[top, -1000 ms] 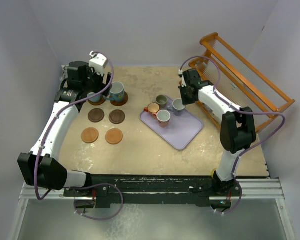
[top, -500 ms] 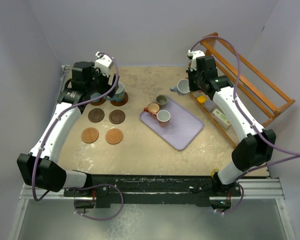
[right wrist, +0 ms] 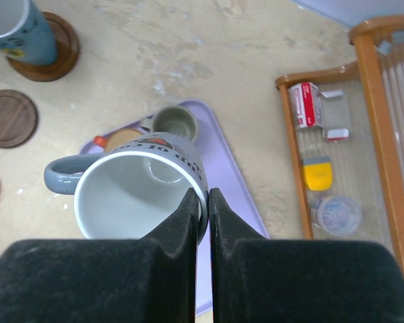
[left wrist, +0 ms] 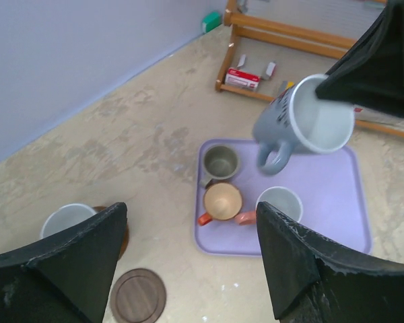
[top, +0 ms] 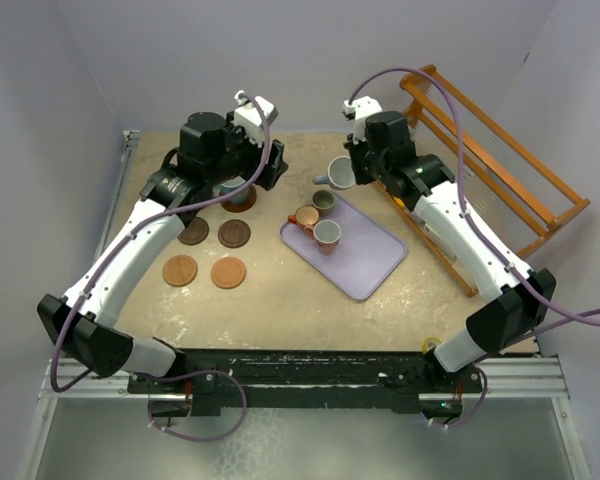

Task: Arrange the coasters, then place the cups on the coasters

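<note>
The right fingers (right wrist: 195,225) are pinching the rim of the grey-blue mug (right wrist: 131,198), one finger inside the mouth and one outside against the wall, so the mug is hanging from them clear of the bench (top: 280,310). In the left wrist view the mug is tilting, its handle pointing away from the fingers. From above it is hovering just beyond the far corner of the lavender tray (top: 365,265).

The left fingers (left wrist: 87,252) are standing spread wide with nothing between them, high over the bench to the right of a light blue cup (right wrist: 17,27) that is sitting on a dark brown coaster (right wrist: 60,50) at the far left of the bench.

Three cups are standing together at the far end of the tray: a grey-olive one (top: 323,200), an orange one (top: 307,215) and a pinkish-red one (top: 327,234). Nearer the arms, two dark brown coasters (top: 234,233) and two orange-brown coasters (top: 180,270) are lying bare in two rows.
</note>
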Tool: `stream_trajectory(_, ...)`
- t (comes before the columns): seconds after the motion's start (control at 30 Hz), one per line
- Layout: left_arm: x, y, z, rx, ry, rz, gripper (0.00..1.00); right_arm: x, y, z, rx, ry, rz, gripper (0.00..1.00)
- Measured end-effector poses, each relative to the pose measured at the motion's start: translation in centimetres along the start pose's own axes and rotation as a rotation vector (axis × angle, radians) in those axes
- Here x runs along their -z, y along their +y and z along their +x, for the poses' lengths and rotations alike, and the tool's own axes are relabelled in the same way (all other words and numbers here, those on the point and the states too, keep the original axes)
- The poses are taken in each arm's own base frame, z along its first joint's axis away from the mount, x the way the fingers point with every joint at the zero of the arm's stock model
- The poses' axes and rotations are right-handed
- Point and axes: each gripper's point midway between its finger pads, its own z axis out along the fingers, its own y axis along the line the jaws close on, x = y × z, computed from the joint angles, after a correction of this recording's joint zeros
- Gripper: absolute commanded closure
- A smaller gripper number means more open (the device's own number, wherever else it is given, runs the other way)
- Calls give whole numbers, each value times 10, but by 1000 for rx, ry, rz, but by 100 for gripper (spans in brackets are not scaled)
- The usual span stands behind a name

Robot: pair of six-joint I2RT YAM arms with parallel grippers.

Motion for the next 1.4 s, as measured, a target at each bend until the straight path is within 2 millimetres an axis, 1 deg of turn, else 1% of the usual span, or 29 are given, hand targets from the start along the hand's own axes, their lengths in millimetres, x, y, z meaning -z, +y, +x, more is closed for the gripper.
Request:
stream_trajectory(0.1, -10, -15, -6, 36, -3, 31, 27, 6, 20, -9, 34, -19, -29, 100)
stream_trajectory(0.2, -21, -28, -2, 77, 15, 51, 27, 10, 37, -22, 52, -47, -54, 100)
stream_trajectory(0.27, -28, -36, 2, 112, 31, 61, 27, 10, 43, -27, 62, -58, -56, 100)
stream_trajectory(0.37, -38, -46, 9, 161, 58, 67, 29, 6, 53, -30, 75, -57, -61, 100)
stream_trajectory(0.47, -47, -53, 16, 215, 85, 68, 32, 0, 60, -25, 92, -36, -60, 100)
stream_trajectory(0.57, -52, -53, 18, 242, 95, 56, 38, -5, 65, -17, 106, -8, -60, 100)
stream_trajectory(0.7, -59, -45, 24, 276, 111, 2, 44, -5, 65, -13, 114, 8, -53, 100)
stream_trajectory(0.93, -68, -39, 25, 294, 117, -39, 53, -3, 66, -16, 105, 4, -53, 100)
stream_trajectory(1.23, -72, -39, 30, 323, 131, -49, 60, -1, 69, -18, 89, -1, -58, 100)
stream_trajectory(1.33, -76, -40, 32, 334, 138, -47, 62, 2, 72, -22, 87, -12, -63, 100)
stream_trajectory(1.4, -78, -41, 34, 339, 143, -44, 65, 4, 74, -25, 88, -19, -66, 100)
